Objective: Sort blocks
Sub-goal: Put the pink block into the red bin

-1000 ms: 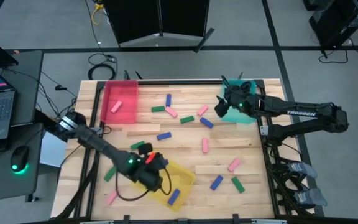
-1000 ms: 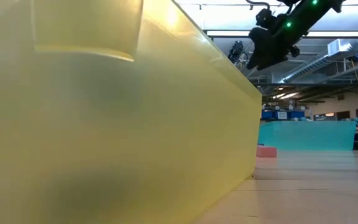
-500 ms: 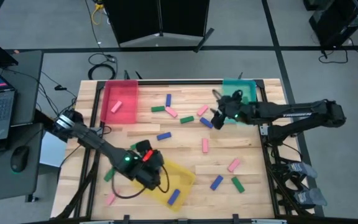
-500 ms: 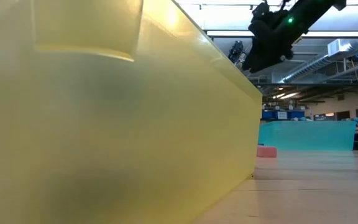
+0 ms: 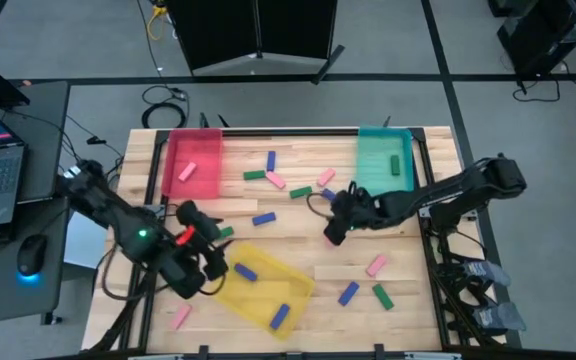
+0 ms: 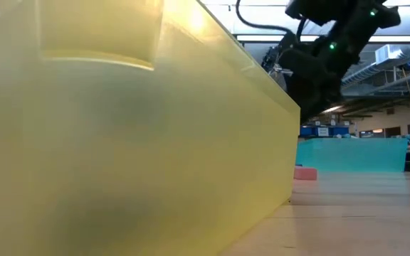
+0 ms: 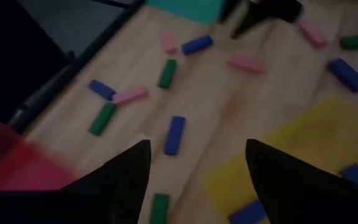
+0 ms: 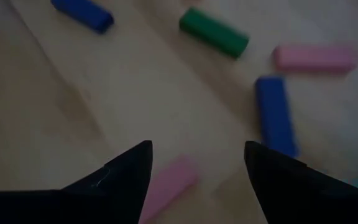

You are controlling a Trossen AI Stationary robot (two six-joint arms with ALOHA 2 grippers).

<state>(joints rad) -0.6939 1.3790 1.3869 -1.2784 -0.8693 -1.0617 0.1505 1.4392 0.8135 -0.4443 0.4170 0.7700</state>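
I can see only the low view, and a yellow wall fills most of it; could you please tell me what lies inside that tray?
Observer: Two blue blocks lie in the yellow tray, one near its left end and one at its front corner.
Operator: Thank you. Where is the right gripper?
Observer: The right gripper hangs over the middle of the table, jaws open, with a pink block below them.
Operator: And the left one?
Observer: The left gripper is just off the yellow tray's left side, jaws open and empty.
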